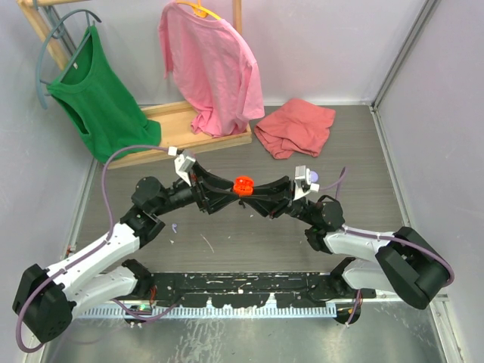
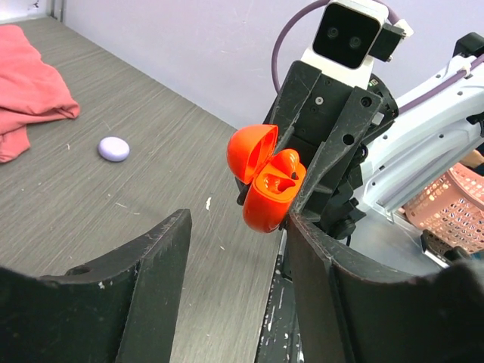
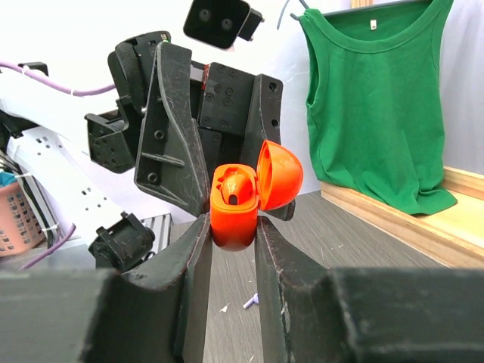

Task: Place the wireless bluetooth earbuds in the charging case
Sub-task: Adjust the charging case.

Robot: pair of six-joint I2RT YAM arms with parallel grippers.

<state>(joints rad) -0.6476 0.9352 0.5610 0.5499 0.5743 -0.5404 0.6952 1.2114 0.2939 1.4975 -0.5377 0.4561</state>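
The red-orange charging case point(image 1: 243, 185) is held in the air between both arms, its lid hinged open. My right gripper point(image 3: 233, 227) is shut on the lower body of the case point(image 3: 234, 215); a red-orange earbud point(image 3: 235, 184) sits in one socket. My left gripper point(image 2: 238, 236) is open and empty, with its right fingertip point(image 2: 302, 227) next to the bottom of the case point(image 2: 266, 204). A lavender earbud point(image 3: 252, 301) lies on the table below and also shows in the top view point(image 1: 175, 226). A black earbud lies on the table below the case.
A closed lavender case point(image 2: 113, 148) lies on the table near a crumpled red cloth point(image 1: 295, 127). A wooden rack point(image 1: 189, 140) at the back holds a green tank top point(image 1: 98, 98) and a pink shirt point(image 1: 212, 68). A pink basket point(image 2: 454, 204) stands off the table.
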